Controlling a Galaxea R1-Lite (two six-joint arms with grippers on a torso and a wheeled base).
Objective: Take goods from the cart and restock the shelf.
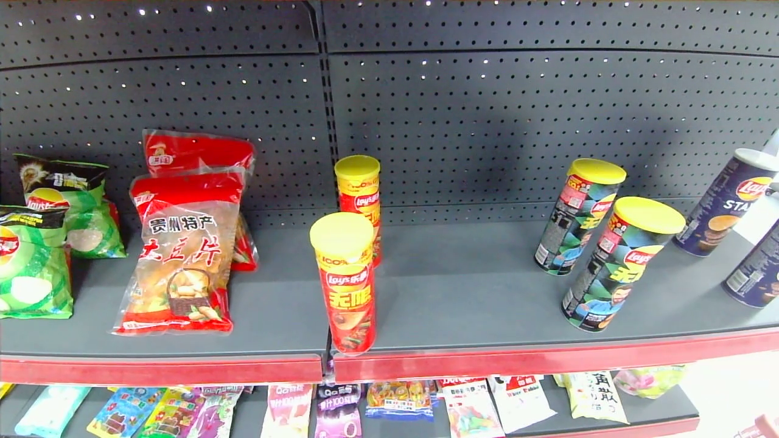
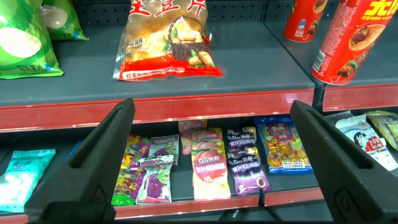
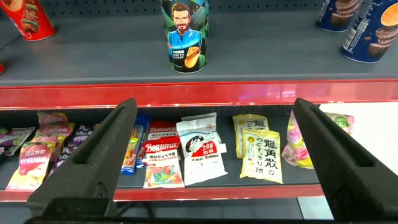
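The grey shelf [image 1: 462,292] with a red front edge carries two red chip cans with yellow lids; the front one [image 1: 345,286] stands at the edge, the other [image 1: 359,194] behind it. Two teal-and-black cans [image 1: 618,264] stand to the right. My left gripper [image 2: 214,168] is open and empty, held in front of the shelf edge below the clear-and-red snack bag [image 2: 168,40] and the front red can [image 2: 351,37]. My right gripper [image 3: 214,162] is also open and empty, facing the shelf edge below a teal can [image 3: 185,34].
Green chip bags [image 1: 30,261] lie at the shelf's left, red snack bags [image 1: 182,261] beside them, dark blue cans [image 1: 724,204] at the far right. The lower shelf holds several small candy packets [image 2: 208,165] and sachets [image 3: 199,149]. Bare shelf lies between the red and teal cans.
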